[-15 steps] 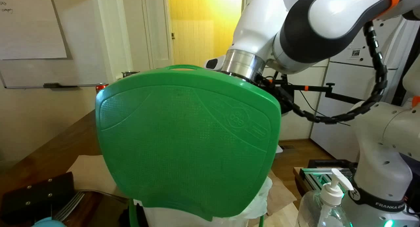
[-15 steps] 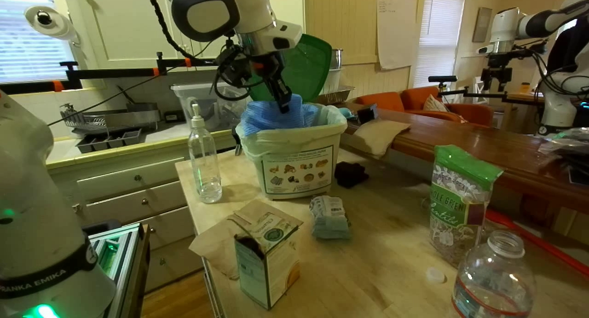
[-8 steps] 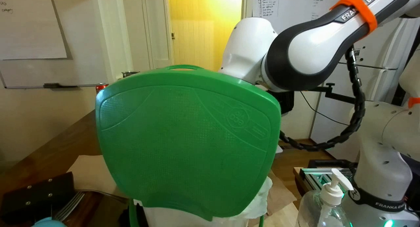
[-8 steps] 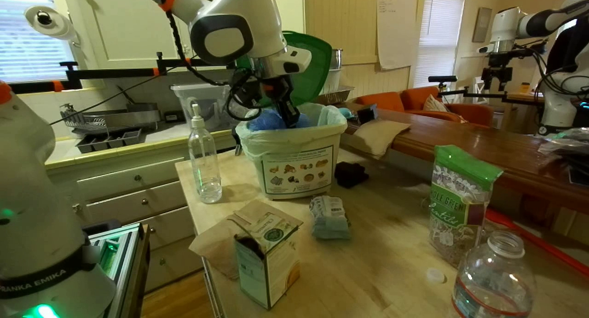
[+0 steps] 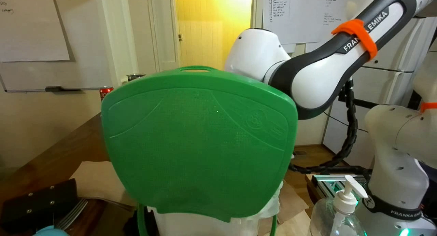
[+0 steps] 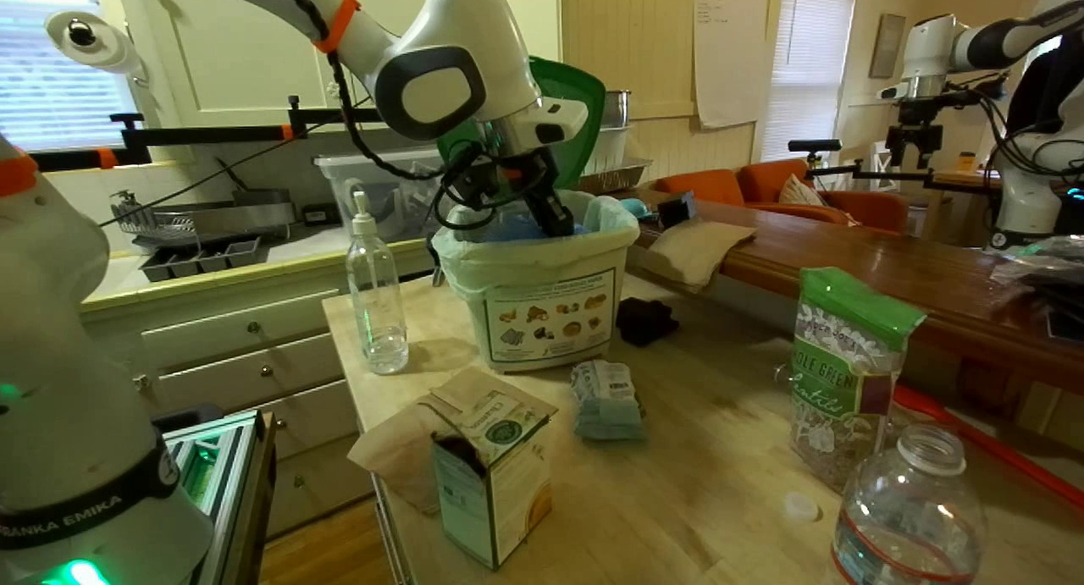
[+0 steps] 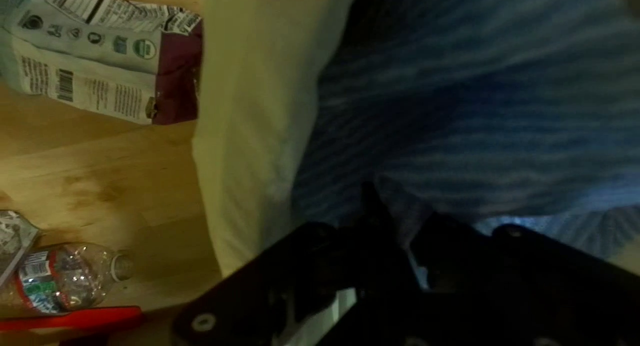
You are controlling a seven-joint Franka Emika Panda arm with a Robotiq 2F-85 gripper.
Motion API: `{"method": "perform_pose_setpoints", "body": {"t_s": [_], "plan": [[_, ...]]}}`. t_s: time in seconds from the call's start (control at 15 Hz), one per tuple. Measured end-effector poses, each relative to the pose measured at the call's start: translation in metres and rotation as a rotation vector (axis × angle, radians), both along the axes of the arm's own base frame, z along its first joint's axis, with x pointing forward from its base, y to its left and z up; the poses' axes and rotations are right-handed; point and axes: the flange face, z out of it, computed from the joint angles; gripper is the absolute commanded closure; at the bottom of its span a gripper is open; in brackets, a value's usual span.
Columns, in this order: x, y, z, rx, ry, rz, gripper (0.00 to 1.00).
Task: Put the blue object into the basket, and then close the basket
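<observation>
Little room: end effector near basket rim

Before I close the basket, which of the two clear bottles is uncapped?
The red-banded bottle, in front of the lentil bag in an exterior view: its mouth is bare; the slim bottle beside the basket carries a white pump.

Two robot arms were in it, one basket, one green lid, one blue cloth, plus two clear bottles, one carton, one upright bag!
</observation>
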Motion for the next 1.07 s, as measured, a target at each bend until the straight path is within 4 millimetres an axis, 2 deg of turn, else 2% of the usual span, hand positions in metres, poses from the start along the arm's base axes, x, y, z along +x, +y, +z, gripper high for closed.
{"method": "perform_pose_setpoints", "body": {"t_s": [0.13, 0.4, 0.47, 0.8, 1.07], "plan": [[0.002, -0.001, 0.009, 0.002, -0.015, -0.008, 0.36], [-0.003, 0.0, 0.043, 0.013, -0.04, -0.001, 0.05], [-0.005, 0.001, 0.052, 0.016, -0.038, 0.004, 0.01], [-0.022, 0.002, 0.09, 0.027, -0.016, 0.024, 0.0], [-0.035, -0.01, 0.121, -0.009, 0.007, 0.031, 0.0]]}}
